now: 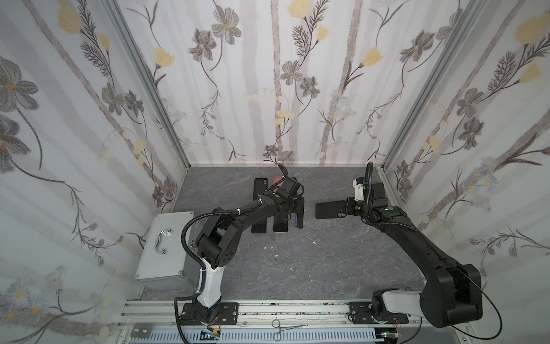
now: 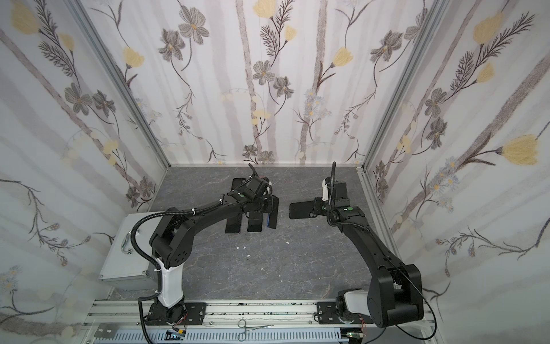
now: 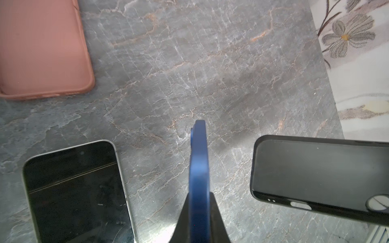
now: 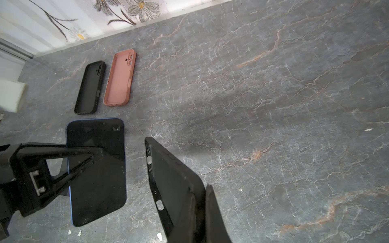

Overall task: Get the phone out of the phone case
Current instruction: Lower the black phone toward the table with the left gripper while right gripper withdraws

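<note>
We judge the separation done, so the danger now lies in the setting-down. The left jaws are pinched narrow on the phone (image 4: 99, 185), one on each flat face, and it hangs on edge above the worktop (image 4: 273, 105). A glossy screen under so small a hold could pivot or slide out. In a top view, two other phones (image 1: 280, 226) lie just beside the spot below it, so a drop or a careless descent could strike them.

The right jaws are closed narrow on one end of the black phone case (image 4: 174, 189). They hold it in the air, apart from the phone. The case looks soft to us, so a quick swing could bend it and work it loose.

The phone is slim, with a blue frame and a dark, unlit screen that shows faint smudges. The case is matte black and empty. Its hollow side is open to view, with small cut-outs along the rim and a round hole near the gripped end. A pink case (image 4: 120, 77) and another black one (image 4: 89, 88) lie empty near the back wall.
</note>
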Controlling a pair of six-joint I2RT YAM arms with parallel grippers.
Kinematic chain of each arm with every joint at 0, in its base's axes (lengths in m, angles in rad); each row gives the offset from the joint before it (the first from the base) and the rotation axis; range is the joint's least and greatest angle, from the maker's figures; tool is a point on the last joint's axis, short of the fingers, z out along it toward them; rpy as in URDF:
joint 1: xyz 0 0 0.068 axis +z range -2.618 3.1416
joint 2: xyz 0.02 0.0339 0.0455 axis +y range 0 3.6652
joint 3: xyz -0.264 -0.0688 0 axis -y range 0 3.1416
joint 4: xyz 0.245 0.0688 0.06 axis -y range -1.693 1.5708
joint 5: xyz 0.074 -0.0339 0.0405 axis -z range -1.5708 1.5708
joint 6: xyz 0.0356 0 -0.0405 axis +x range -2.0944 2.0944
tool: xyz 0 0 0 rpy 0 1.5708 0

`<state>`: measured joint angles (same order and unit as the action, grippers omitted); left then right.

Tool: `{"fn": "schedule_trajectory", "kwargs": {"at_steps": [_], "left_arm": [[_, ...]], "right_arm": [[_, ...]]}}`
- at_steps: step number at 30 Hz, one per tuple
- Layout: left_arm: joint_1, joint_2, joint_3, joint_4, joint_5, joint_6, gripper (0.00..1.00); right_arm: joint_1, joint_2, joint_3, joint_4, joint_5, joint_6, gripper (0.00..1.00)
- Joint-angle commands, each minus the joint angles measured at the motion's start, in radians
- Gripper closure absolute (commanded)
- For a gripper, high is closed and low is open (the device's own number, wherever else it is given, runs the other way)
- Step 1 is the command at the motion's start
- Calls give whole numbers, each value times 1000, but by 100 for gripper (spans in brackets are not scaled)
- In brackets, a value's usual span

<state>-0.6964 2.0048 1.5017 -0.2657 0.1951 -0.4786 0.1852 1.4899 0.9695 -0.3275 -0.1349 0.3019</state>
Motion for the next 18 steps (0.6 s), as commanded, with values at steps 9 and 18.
{"fn": "schedule_trajectory", "kwargs": {"at_steps": [9, 18], "left_arm": [[34, 49, 25, 29, 147, -66, 100], [66, 57, -23, 141, 249, -138, 100]], "right_arm": [[-7, 83, 64, -65, -8, -9, 100], [-9, 154, 103, -70, -45, -15, 100]]}}
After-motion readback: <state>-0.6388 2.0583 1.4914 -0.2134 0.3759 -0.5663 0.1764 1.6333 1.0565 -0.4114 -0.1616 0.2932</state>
